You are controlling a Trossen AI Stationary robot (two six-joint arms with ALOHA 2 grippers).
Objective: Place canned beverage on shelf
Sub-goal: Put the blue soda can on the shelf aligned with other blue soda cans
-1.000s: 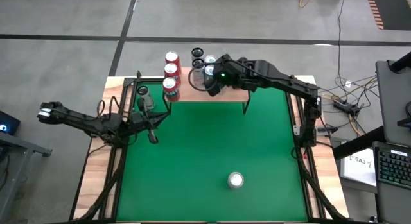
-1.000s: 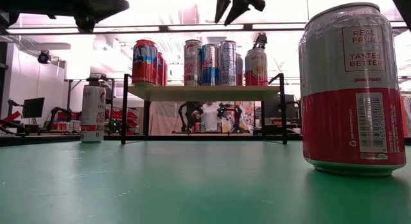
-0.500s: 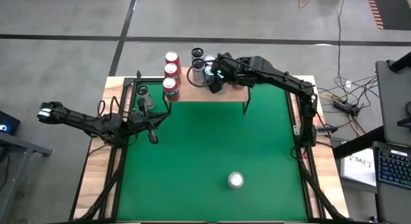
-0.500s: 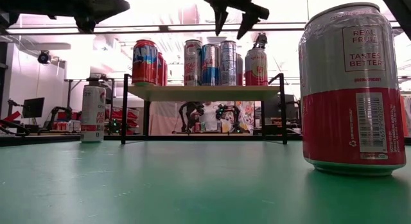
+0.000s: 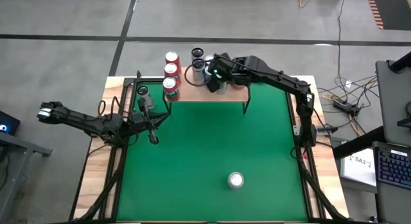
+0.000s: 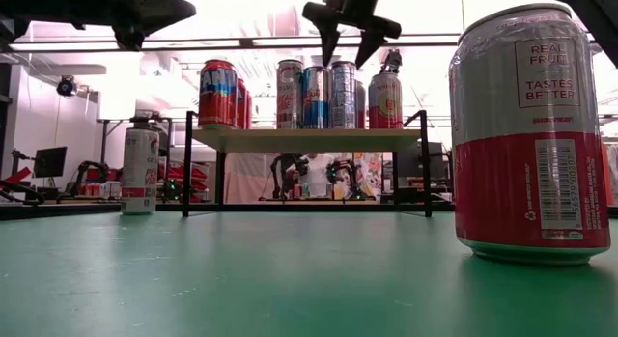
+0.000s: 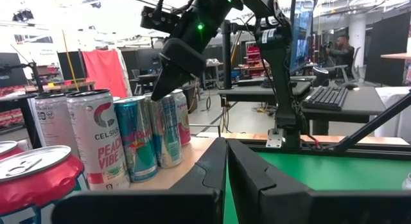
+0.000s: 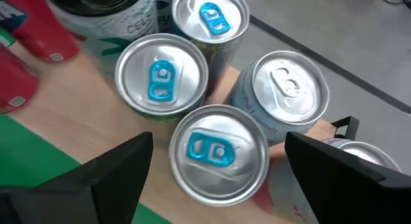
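Open right gripper [image 8: 215, 163] above crowded shelf [image 5: 237, 92]

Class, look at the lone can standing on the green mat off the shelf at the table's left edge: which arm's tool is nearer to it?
Left. The left tool sits just in front of that can; the right tool hangs open above the cans on the shelf, farther away.

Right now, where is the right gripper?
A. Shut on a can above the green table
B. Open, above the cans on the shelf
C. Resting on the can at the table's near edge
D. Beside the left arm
B: the right gripper stands open over the cans grouped on the shelf, holding nothing.
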